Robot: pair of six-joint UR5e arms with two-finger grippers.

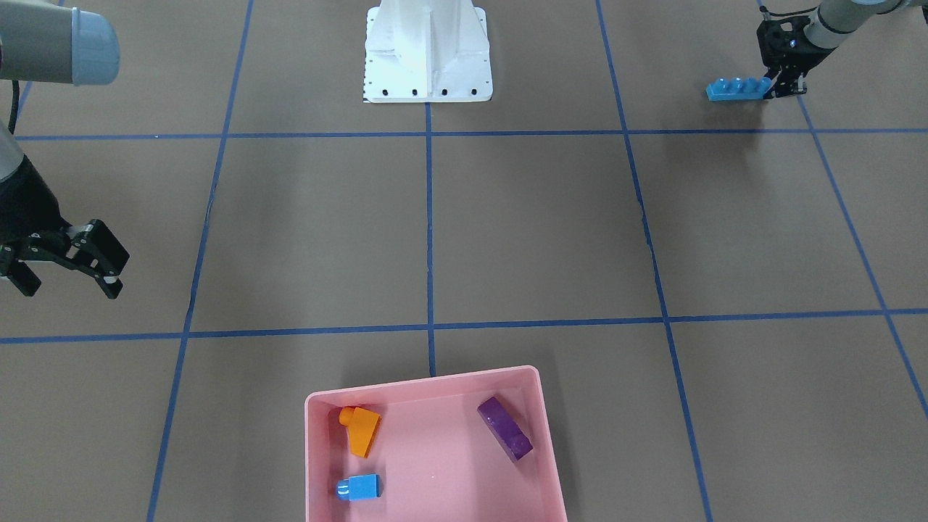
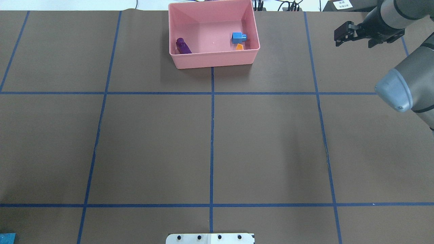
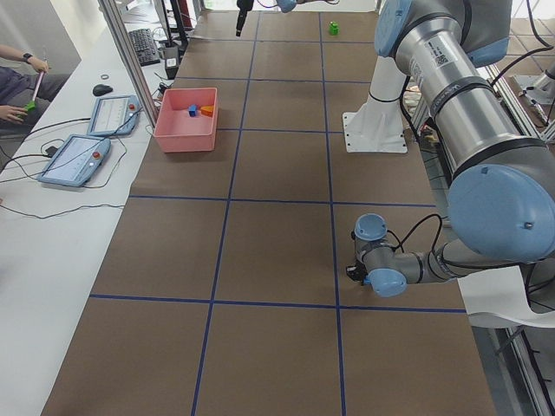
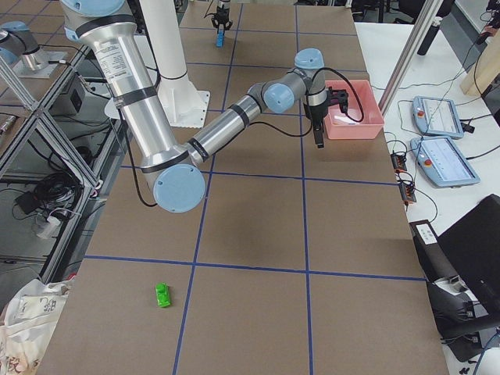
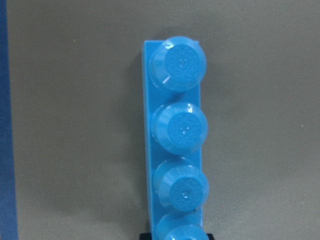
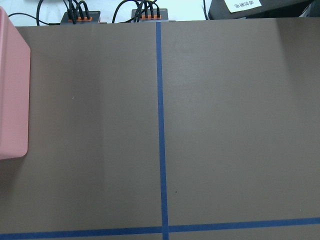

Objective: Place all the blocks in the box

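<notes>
The pink box holds the orange sloped block, the small blue block and the purple oblong block; they also show in the overhead view, box. My left gripper is shut on one end of the long blue four-stud block, low at the table, far from the box; the left wrist view shows the block's studs. My right gripper is open and empty, beside the box's right side. The green block lies alone on the table's far right end.
The white robot base stands at the middle of the robot's table edge. Two tablets and cables lie on the side bench past the box, with an operator's hand there. The box corner shows in the right wrist view.
</notes>
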